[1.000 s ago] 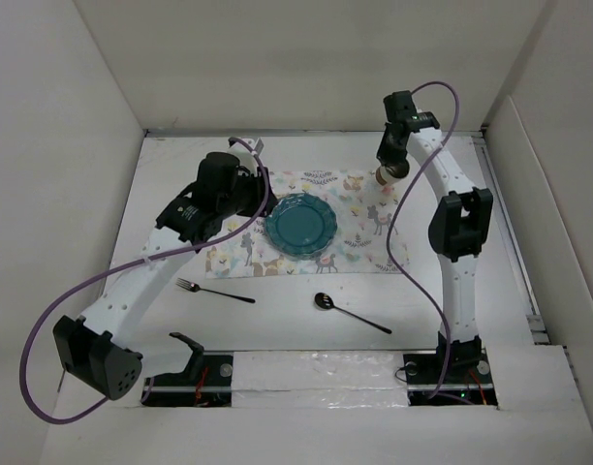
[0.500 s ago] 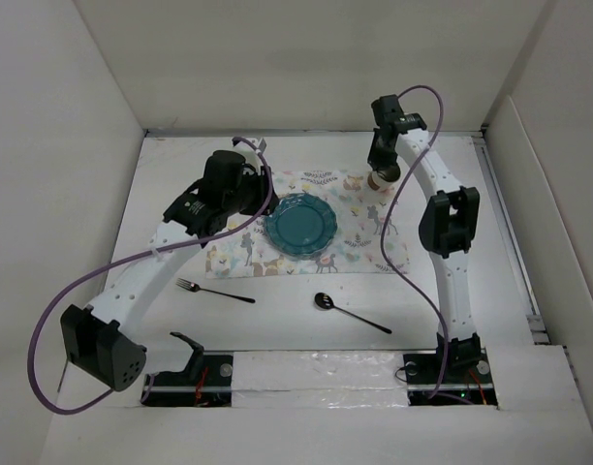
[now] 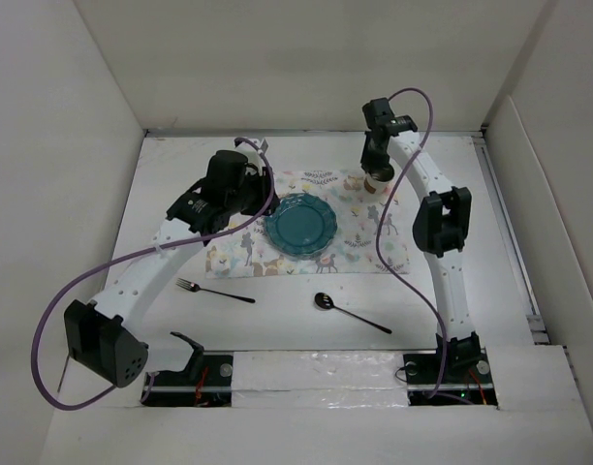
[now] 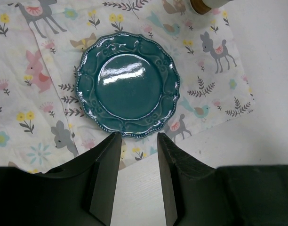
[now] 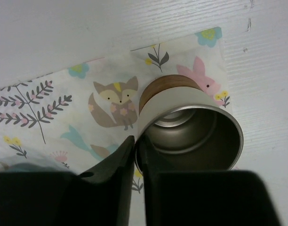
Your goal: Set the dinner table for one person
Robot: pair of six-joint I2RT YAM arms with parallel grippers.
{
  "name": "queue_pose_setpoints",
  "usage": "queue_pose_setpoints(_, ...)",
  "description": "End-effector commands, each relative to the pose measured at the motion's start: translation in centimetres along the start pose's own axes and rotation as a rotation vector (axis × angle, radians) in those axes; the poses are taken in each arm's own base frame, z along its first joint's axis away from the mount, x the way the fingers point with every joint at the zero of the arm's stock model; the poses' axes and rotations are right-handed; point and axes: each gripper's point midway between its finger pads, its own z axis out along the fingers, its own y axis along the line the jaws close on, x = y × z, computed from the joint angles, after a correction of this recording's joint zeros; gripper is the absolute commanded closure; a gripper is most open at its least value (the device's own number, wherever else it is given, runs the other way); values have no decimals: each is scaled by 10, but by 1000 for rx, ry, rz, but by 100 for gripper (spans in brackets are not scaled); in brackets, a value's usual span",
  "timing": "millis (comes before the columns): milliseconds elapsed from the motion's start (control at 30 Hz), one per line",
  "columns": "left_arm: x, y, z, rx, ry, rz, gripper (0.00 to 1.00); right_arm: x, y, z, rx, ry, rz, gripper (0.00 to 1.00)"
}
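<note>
Plain white walls (image 3: 306,58) enclose three sides; even, soft lighting.

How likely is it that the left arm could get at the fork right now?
Probably yes. The left hand is open and empty near the plate, and the fork lies alone on bare table, nearer that arm's base, with nothing over it. The right hand grips a cup far away.

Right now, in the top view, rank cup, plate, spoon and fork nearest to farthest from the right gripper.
1. cup, in the right gripper, far right corner of the placemat.
2. plate, placemat centre, to the left.
3. spoon, near side, off the placemat.
4. fork, near left, farthest.
</note>
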Motion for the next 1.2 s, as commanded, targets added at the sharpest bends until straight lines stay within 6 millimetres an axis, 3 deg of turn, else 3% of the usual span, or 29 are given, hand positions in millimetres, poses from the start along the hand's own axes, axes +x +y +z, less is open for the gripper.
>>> queue_pose_setpoints(0,-16,-6,-4,13,-48,1,67,-7,4,1,-7,-23,-4,79)
queue_pose_setpoints(100,-17,-4,-5,1,-51,-3,67,-17,14,-16,-48,-60,5,58)
queue_pose_setpoints(233,-23,-4,-5,-12,-60,-3,67,-42,25,-57,-155,-128,50,44)
queue_pose_setpoints(267,-32,-8,-7,-1,-74,1,67,-61,22,-91,-191,-197,73,40)
queue_pose_setpoints(300,-31,-7,-5,-3,-68,1,67,-61,21,-91,-191,-198,74,40)
queue_pose_setpoints(333,-29,-7,-3,-2,-61,2,67,-66,21,-106,-206,-224,79,40)
queue_pose_setpoints(367,-36,-10,-4,8,-74,6,66,-50,13,-102,-188,-188,70,40)
queue_pose_setpoints(400,-41,-14,-3,20,-79,8,67,-58,10,-138,-221,-250,85,40)
queue_pose_setpoints(433,-42,-14,-2,23,-78,11,67,-51,9,-149,-251,-252,86,45)
queue_pose_setpoints(467,-47,-16,-3,29,-91,18,67,-10,-5,-126,-214,-158,68,62)
queue_pose_setpoints(500,-50,-17,-3,31,-95,22,68,-9,2,-166,-294,-241,65,76)
queue_pose_setpoints(533,-52,-18,-2,32,-101,25,70,13,4,-172,-335,-219,49,92)
queue_pose_setpoints(567,-57,-18,-3,28,-110,28,73,36,3,-173,-355,-189,36,100)
queue_pose_setpoints(600,-61,-18,-2,23,-117,35,85,92,-7,-151,-339,-70,14,100)
queue_pose_setpoints(633,-64,-18,-3,22,-122,42,91,119,1,-176,-409,-56,-24,100)
queue_pose_setpoints(667,-72,-17,-6,19,-141,38,96,146,0,-177,-420,-5,-44,100)
queue_pose_setpoints(700,-78,-15,-6,15,-151,35,100,192,-12,-166,-384,96,-42,100)
queue_pose_setpoints(733,-82,-18,-7,23,-159,36,100,217,-5,-183,-427,121,-78,100)
queue_pose_setpoints(767,-92,-23,-12,36,-181,38,100,237,-7,-185,-430,159,-93,100)
queue_pose_setpoints(800,-96,-20,-11,32,-184,36,100,264,-16,-182,-393,224,-91,93)
queue_pose_setpoints(833,-100,-21,-12,34,-195,36,100,278,-19,-188,-383,229,-117,83)
queue_pose_setpoints(900,-113,-27,-16,46,-223,41,96,308,-31,-185,-332,291,-158,51)
queue_pose_setpoints(1033,-117,-28,-17,51,-231,44,93,326,-30,-183,-287,343,-234,37)
queue_pose_setpoints(1167,-113,-27,-19,51,-231,42,92,353,-34,-170,-175,434,-365,36)
